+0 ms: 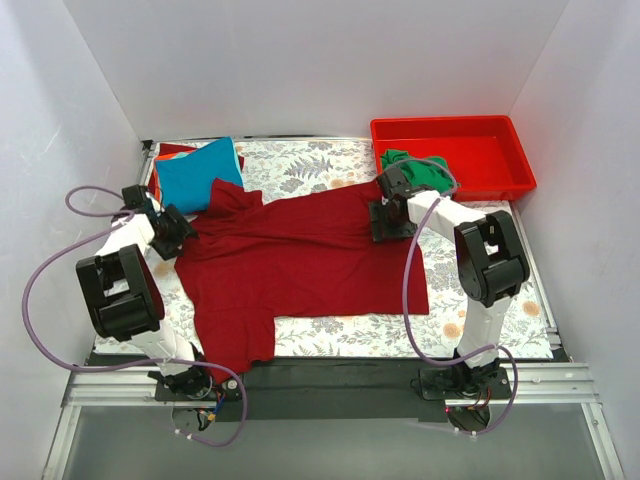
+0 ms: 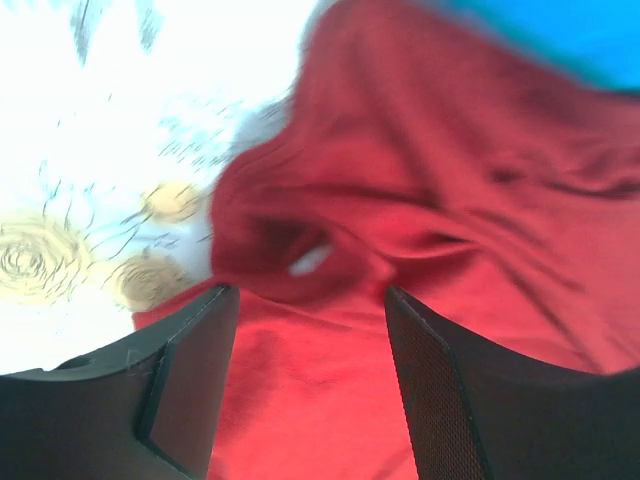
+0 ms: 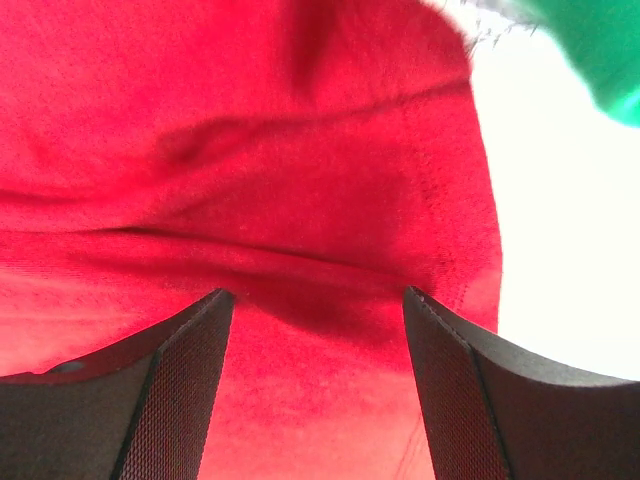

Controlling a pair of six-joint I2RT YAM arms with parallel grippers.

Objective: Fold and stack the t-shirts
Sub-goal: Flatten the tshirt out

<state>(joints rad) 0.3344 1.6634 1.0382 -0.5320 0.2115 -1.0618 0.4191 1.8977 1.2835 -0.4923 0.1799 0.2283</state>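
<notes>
Jaws apart over bunched dark red t-shirt (image 2: 450, 200); floral table cloth (image 2: 100, 150) at left

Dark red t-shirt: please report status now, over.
Left tool open over its left edge, right tool open over its right edge. Dark red t-shirt spread out, not folded. Blue t-shirt and green t-shirt close by, part of the dark red one on top of the blue.

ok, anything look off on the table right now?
Dark red shirt lies crooked and wrinkled, one sleeve hanging past the tablecloth near edge onto the black strip. Green shirt is bunched at the red tray near-left corner.
</notes>
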